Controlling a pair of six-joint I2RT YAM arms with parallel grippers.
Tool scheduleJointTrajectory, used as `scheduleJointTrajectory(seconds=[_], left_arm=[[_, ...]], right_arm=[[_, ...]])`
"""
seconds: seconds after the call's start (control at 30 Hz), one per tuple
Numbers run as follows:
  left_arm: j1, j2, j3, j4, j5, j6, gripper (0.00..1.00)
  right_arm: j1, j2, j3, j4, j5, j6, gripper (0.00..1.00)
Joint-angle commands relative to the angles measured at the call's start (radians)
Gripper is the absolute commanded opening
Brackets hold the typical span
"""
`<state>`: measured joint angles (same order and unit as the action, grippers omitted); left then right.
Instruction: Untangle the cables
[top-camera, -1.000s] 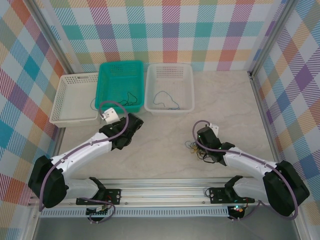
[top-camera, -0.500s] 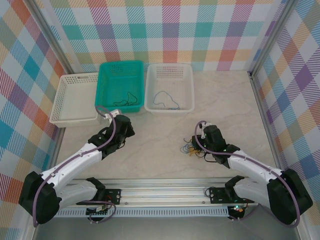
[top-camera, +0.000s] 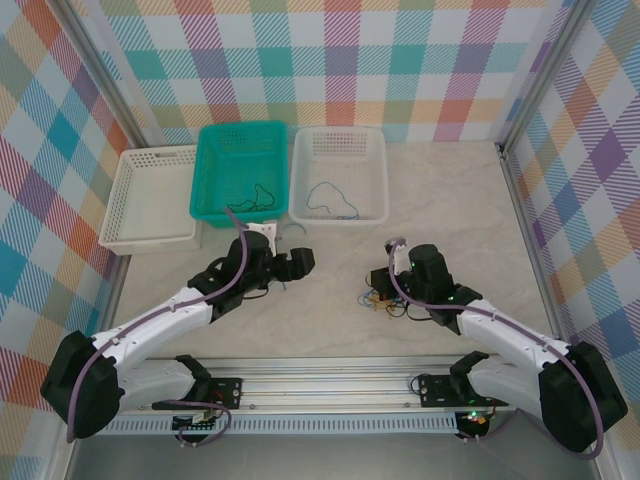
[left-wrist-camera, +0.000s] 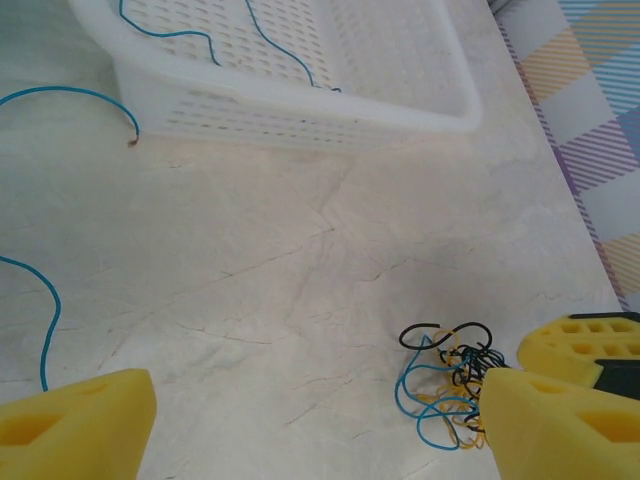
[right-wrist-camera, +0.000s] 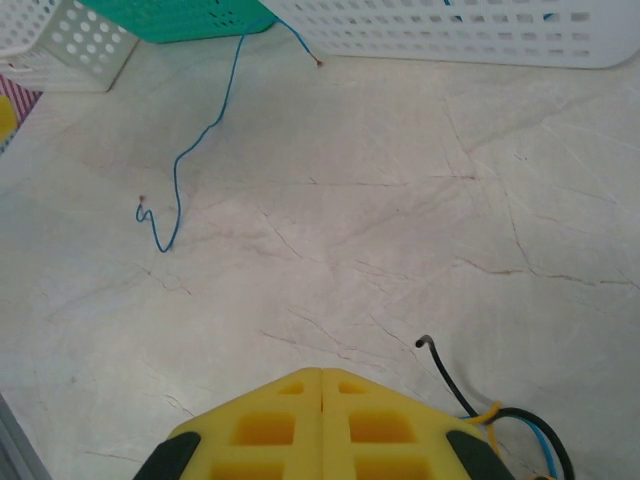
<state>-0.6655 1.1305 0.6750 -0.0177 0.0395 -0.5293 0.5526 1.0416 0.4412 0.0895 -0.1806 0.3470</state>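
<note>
The left gripper (top-camera: 295, 266) held its jaws wide open, empty; at its 3 o'clock the right gripper (top-camera: 382, 283) had jaws fully closed beside the tangled blue, black and yellow cables (left-wrist-camera: 445, 390).

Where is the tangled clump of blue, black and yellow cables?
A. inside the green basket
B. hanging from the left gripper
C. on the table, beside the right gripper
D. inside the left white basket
C: the clump lies on the bare table, close beside the right gripper.
</note>
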Motion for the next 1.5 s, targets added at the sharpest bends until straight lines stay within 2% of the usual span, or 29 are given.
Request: scheduleJointTrajectory(seconds=[0.0, 0.07, 0.1, 0.17, 0.23, 0.33, 0.47, 0.57, 0.67, 0.77, 0.8, 0.93, 1.0, 1.17, 1.3, 1.47], left_arm=[[-0.003, 0.019, 0.025, -0.073, -0.118, -0.012, 0.88], [0.002, 0.057, 0.065, -0.219, -0.283, -0.069, 0.96], [0.012, 0.089, 0.084, -0.278, -0.309, -0.074, 0.96], [0.021, 0.149, 0.105, -0.307, -0.301, -0.056, 0.96], [0.021, 0.235, 0.147, -0.340, -0.307, -0.042, 0.96], [0.021, 0.390, 0.249, -0.427, -0.364, -0.015, 0.93], [0.026, 0.584, 0.379, -0.481, -0.401, 0.026, 0.85], [0.027, 0.700, 0.458, -0.503, -0.414, 0.028, 0.71], [0.027, 0.781, 0.510, -0.537, -0.430, 0.002, 0.45], [0.023, 0.787, 0.514, -0.550, -0.428, -0.026, 0.03], [0.016, 0.760, 0.499, -0.546, -0.432, -0.033, 0.00], [-0.037, 0.592, 0.492, -0.606, -0.509, -0.030, 0.00], [-0.064, 0.509, 0.515, -0.659, -0.547, -0.029, 0.00], [-0.079, 0.338, 0.607, -0.724, -0.532, -0.019, 0.00], [-0.078, 0.316, 0.739, -0.683, -0.453, 0.081, 0.00], [-0.067, 0.431, 0.954, -0.628, -0.435, 0.205, 0.00]], right_arm=[[-0.001, -0.012, 0.036, 0.033, -0.027, 0.046, 0.00], [-0.001, -0.018, 0.040, 0.024, 0.000, 0.067, 0.00], [-0.001, -0.021, 0.046, 0.011, 0.022, 0.076, 0.03], [-0.002, -0.025, 0.058, -0.024, 0.067, 0.091, 0.16], [-0.002, -0.026, 0.066, -0.060, 0.116, 0.104, 0.38], [-0.002, -0.037, 0.073, -0.106, 0.172, 0.129, 0.62], [-0.001, -0.071, 0.068, -0.145, 0.205, 0.147, 0.79], [-0.002, -0.099, 0.071, -0.180, 0.225, 0.142, 0.84], [-0.002, -0.128, 0.070, -0.208, 0.238, 0.135, 0.85], [-0.002, -0.159, 0.057, -0.226, 0.258, 0.135, 0.85], [-0.002, -0.168, 0.052, -0.229, 0.265, 0.134, 0.86], [-0.002, -0.184, 0.044, -0.241, 0.305, 0.143, 0.88], [-0.002, -0.190, 0.038, -0.240, 0.336, 0.157, 0.97], [-0.002, -0.214, 0.019, -0.218, 0.389, 0.172, 1.00], [-0.002, -0.216, 0.019, -0.224, 0.394, 0.170, 1.00], [-0.002, -0.227, 0.015, -0.233, 0.391, 0.175, 1.00]])
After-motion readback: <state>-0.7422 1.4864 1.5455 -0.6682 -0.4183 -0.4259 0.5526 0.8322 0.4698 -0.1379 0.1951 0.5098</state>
